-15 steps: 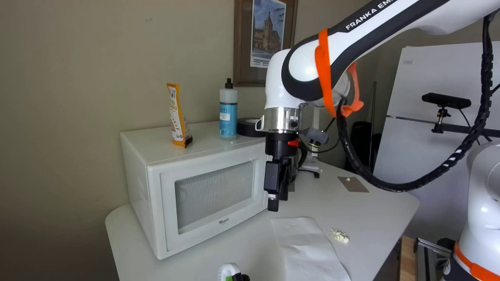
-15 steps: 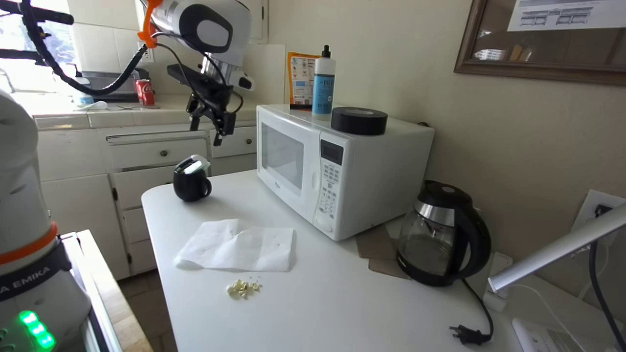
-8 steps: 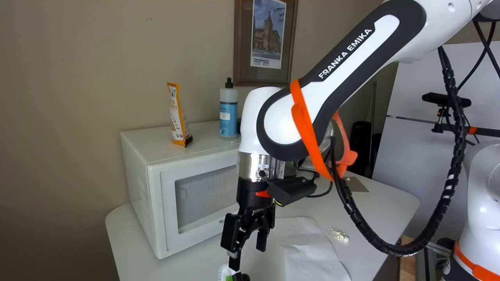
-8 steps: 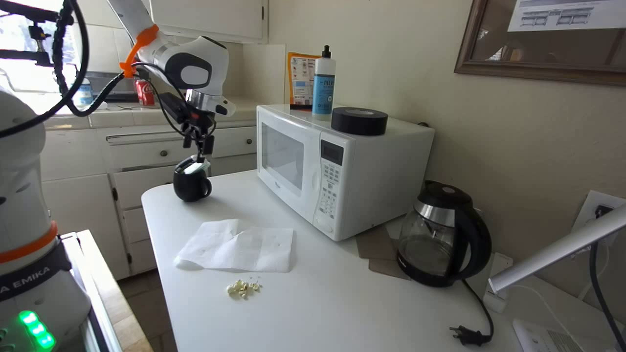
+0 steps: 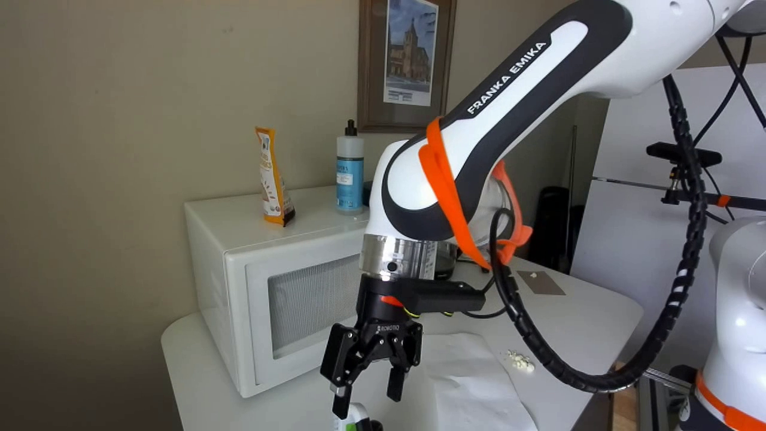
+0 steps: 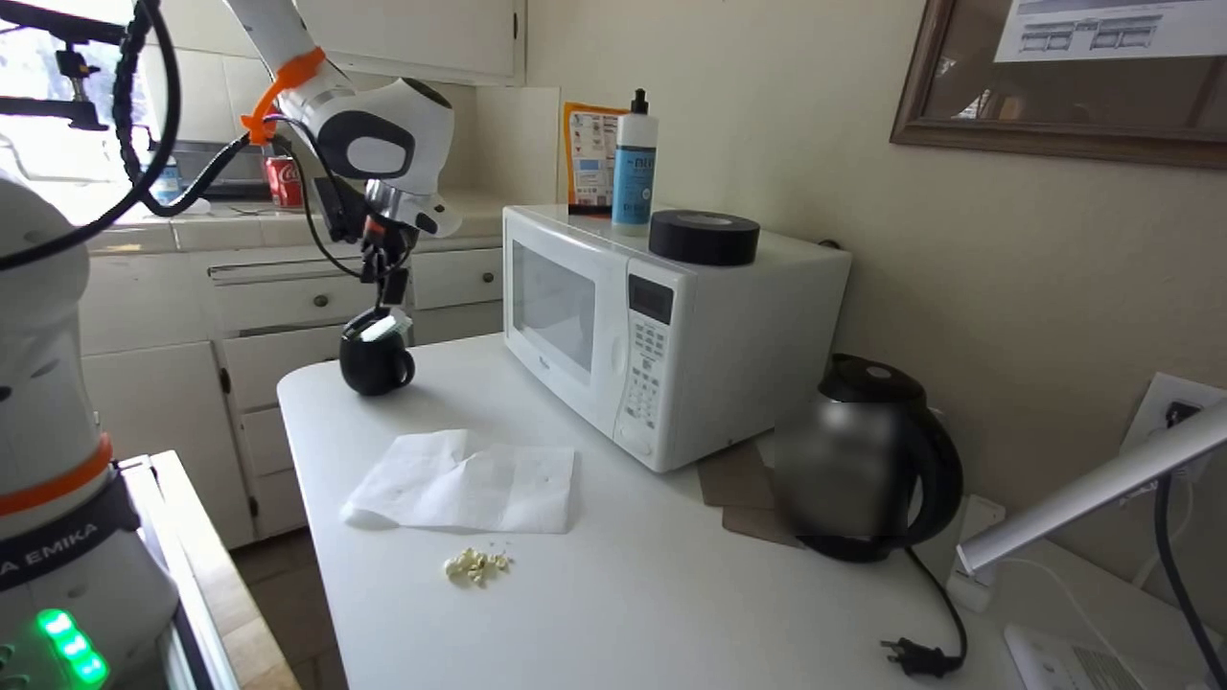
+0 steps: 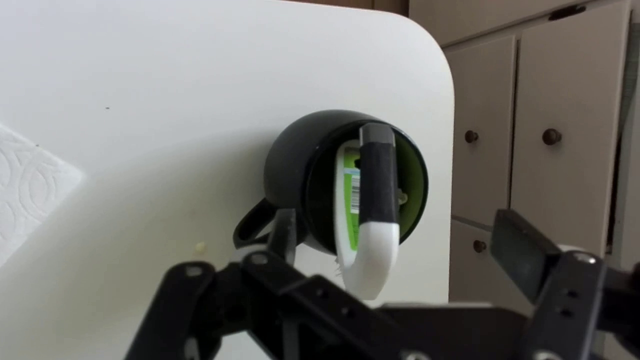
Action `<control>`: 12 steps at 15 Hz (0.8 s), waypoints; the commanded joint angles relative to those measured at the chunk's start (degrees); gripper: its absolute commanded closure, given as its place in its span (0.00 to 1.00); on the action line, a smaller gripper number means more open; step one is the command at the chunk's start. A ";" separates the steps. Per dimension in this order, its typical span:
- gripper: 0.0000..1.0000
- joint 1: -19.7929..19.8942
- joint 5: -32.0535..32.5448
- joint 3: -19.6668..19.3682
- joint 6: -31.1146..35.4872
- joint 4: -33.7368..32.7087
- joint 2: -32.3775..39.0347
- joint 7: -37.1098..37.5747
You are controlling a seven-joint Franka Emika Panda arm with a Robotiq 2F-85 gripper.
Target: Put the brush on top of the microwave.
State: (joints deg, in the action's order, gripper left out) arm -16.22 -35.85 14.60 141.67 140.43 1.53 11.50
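The brush [image 7: 376, 250] has a white looped handle with a black grip and a green label. It stands in a dark mug [image 7: 292, 165], sticking out of its mouth; a few bristles show at its side. In an exterior view the brush [image 5: 355, 413] is cut off by the bottom edge; it also shows in an exterior view [image 6: 383, 328]. My gripper [image 7: 402, 240] is open and empty just above the brush, with the handle between the spread fingers, nearer the left one. In an exterior view the gripper [image 5: 367, 398] points down. The white microwave [image 6: 661, 355] stands beside it, door shut.
On the microwave stand an orange packet [image 6: 590, 158], a blue-labelled bottle [image 6: 634, 177] and a black tape roll [image 6: 705, 238]. A paper towel [image 6: 470, 484] and crumbs [image 6: 476, 565] lie on the white table. A kettle [image 6: 868, 470] stands beside the microwave's panel side.
My gripper has come down from above the table to just over the brush and turned, then shifted slightly. The fingers stay open. Brush, mug and microwave have not moved.
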 commanded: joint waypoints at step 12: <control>0.84 -0.74 1.64 0.88 5.48 -0.43 5.31 16.01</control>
State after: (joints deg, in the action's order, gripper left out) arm -16.52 -35.77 15.27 146.33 140.36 6.38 24.80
